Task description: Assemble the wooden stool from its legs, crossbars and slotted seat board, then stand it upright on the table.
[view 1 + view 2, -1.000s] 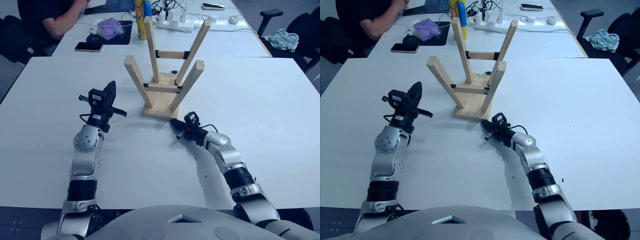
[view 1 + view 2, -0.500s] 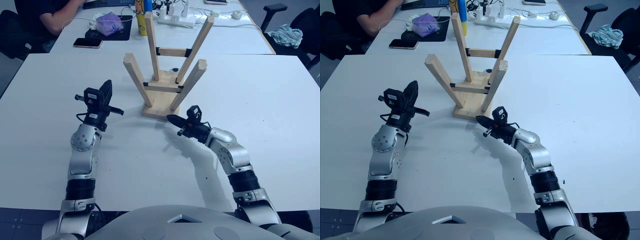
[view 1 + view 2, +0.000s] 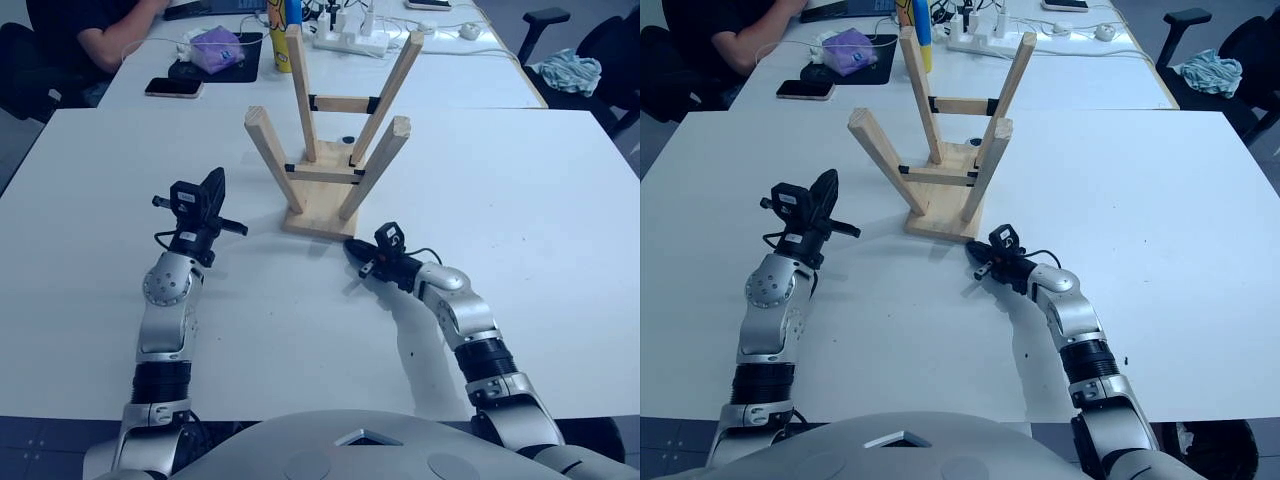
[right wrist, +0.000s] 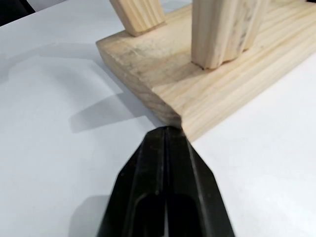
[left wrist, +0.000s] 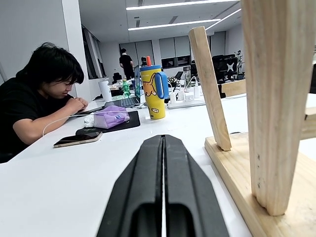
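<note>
Rigid, light-looking wooden stool (image 3: pixel 325 170) is sitting legs-up on the counter (image 3: pixel 520 200), seat board (image 3: pixel 318 215) corner just ahead of the right tool (image 4: pixel 167 133), left tool (image 5: pixel 163 148) sitting beside it, both pinching fully closed on nothing; a leg (image 3: pixel 270 155) is probably offering the firmest hold.

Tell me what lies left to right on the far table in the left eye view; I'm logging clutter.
Phone → purple pouch → yellow cup → white power strip.
</note>
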Available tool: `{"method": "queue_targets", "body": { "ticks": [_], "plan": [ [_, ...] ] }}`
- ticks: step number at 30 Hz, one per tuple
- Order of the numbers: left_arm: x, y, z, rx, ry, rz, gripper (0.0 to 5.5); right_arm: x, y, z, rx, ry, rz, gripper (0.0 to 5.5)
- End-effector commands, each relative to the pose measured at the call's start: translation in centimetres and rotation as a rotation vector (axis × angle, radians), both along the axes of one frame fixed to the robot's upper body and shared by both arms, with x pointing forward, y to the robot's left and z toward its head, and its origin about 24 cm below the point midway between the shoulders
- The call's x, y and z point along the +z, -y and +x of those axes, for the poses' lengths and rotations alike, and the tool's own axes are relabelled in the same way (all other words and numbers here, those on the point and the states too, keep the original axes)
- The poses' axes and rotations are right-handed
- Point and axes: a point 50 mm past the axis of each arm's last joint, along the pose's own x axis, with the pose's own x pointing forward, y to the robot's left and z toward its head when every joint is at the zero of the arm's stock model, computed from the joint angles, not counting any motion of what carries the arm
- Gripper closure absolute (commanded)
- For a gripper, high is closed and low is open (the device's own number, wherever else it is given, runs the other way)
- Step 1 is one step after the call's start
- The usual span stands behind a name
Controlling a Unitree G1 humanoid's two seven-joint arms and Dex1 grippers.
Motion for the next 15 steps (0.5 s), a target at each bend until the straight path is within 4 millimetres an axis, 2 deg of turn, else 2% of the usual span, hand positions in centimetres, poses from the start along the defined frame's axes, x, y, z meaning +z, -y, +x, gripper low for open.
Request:
{"method": "queue_targets", "body": {
  "ticks": [1, 10, 11, 13, 15],
  "plan": [
    [-0.1, -0.2, -0.2, 0.016, -0.01, 0.001, 5.49, 1.8, 3.4, 2.4, -0.234, 0.13, -0.118, 5.5],
    [0.1, -1.2, -0.2, 0.059, -0.003, 0.003, 5.49, 2.1, 6.5, 3.5, -0.379, 0.185, -0.232, 5.5],
    [0.1, -1.3, -0.2, 0.06, -0.002, 0.003, 5.49, 2.0, 5.9, 3.3, -0.336, 0.179, -0.208, 5.5],
    [0.1, -1.2, -0.3, 0.06, -0.001, 0.004, 5.49, 1.8, 3.4, 2.0, -0.189, 0.127, -0.071, 5.5],
    [0.0, -1.1, -0.2, 0.054, -0.004, 0.005, 5.49, 1.4, 0.7, -0.5, 0.035, 0.045, 0.019, 5.5]
  ]
}}
